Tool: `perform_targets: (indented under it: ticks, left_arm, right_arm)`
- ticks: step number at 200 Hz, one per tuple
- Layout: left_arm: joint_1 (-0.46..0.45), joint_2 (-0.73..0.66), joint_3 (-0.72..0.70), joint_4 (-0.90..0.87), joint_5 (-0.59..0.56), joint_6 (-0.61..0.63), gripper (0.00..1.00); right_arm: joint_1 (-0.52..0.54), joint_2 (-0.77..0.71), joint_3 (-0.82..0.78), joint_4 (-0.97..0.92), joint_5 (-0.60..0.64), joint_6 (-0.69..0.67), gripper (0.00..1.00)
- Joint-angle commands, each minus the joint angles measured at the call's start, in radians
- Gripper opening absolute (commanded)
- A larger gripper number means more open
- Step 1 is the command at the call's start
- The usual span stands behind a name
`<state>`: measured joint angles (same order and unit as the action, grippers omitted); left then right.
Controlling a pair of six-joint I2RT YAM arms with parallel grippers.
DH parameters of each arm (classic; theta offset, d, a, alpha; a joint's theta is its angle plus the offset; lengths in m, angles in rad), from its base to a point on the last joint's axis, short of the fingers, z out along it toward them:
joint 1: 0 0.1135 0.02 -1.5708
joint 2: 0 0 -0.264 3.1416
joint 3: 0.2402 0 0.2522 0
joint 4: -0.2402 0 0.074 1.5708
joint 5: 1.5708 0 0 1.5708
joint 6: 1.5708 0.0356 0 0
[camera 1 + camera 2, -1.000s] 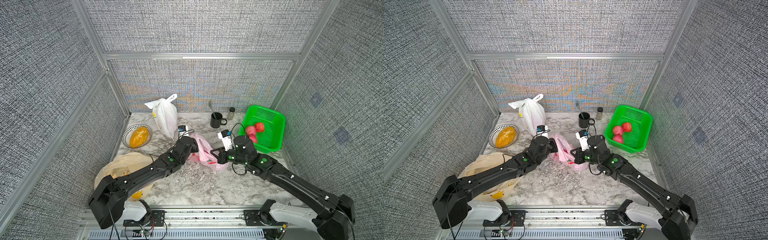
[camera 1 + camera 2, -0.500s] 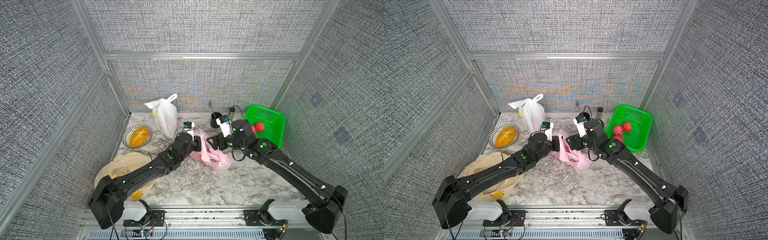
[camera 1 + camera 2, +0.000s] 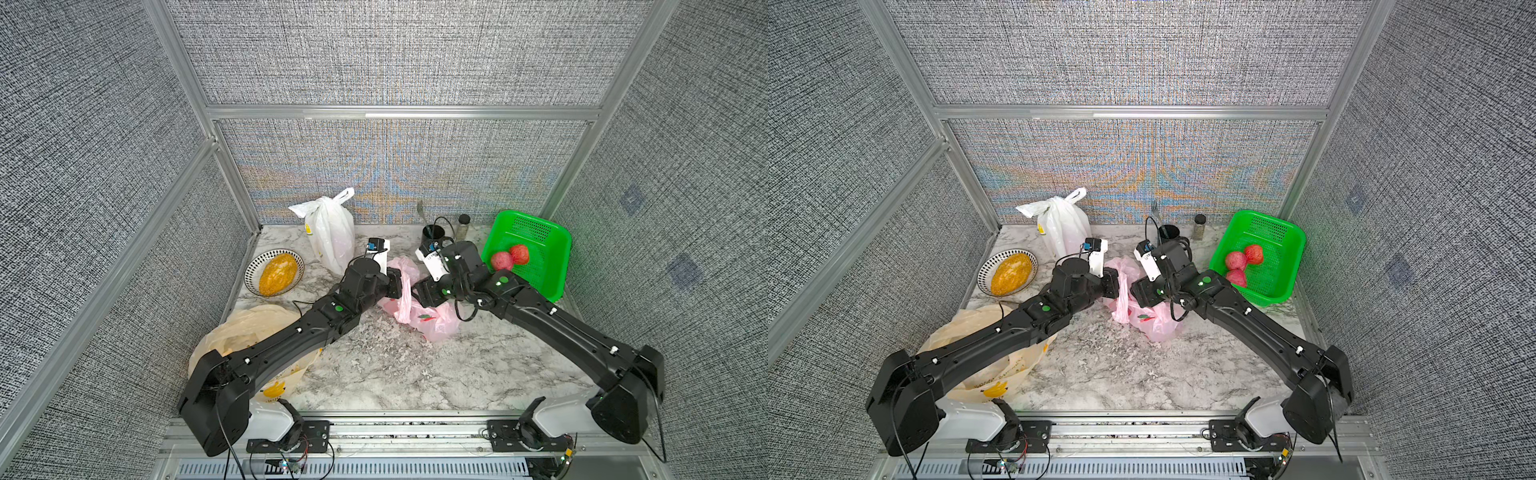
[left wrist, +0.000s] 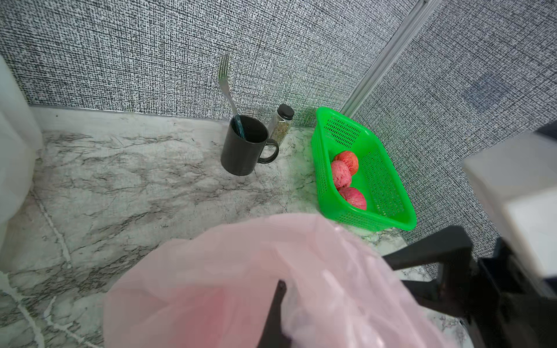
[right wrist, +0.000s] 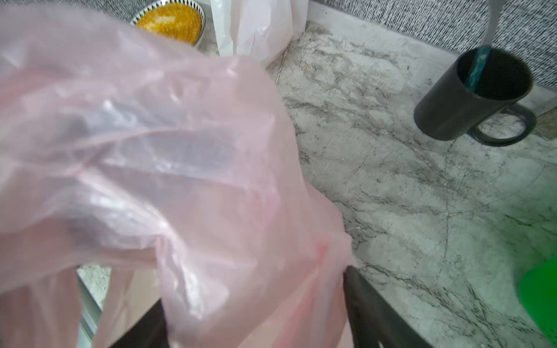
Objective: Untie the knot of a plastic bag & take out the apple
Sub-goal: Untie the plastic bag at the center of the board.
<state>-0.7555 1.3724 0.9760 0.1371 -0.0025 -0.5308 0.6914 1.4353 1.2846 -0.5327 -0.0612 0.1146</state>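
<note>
**A:** Pink film, thin and crinkly: that's the pink bag, slumped mid-worktop right between the two hands. Any writing on it?

**B:** Just a small red-and-green print on its side, no words I can read. The yellowish bag under the left arm has a banana print plus a line of text (way too small to make out).

**A:** And the hands?

**B:** The left hand is pinched closed on the bag's film. The right hand has its fingers spread wide, with loose film draped between them, not clamped.

**A:** Apple?

**B:** A reddish patch shows through the film in the left wrist view, but I can't tell if that's it. Three red apples sit in the green mesh basket at far right. A black mug holding a fork stands beside it, with a small jar just behind. Far left there's a white bag standing upright and a striped-rim bowl of something orange.
</note>
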Motion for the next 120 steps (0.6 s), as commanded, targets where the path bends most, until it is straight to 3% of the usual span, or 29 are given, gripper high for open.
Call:
perform_targets:
  ticks: [1,25,57,120]
  left_arm:
    - [0.021,0.021,0.014,-0.009,0.089,0.018,0.04]
    - [0.050,0.065,0.035,-0.074,0.139,0.034,0.04]
    - [0.098,0.082,0.013,-0.192,0.147,0.058,0.03]
    - [0.169,0.043,-0.105,-0.265,-0.020,0.035,0.00]
  right_arm:
    - [-0.007,0.040,-0.016,0.019,0.059,0.011,0.74]
    - [-0.087,0.091,-0.021,0.034,0.144,0.088,0.58]
    - [-0.236,0.046,-0.121,0.121,0.171,0.170,0.56]
    - [-0.392,-0.034,-0.314,0.232,0.147,0.233,0.61]
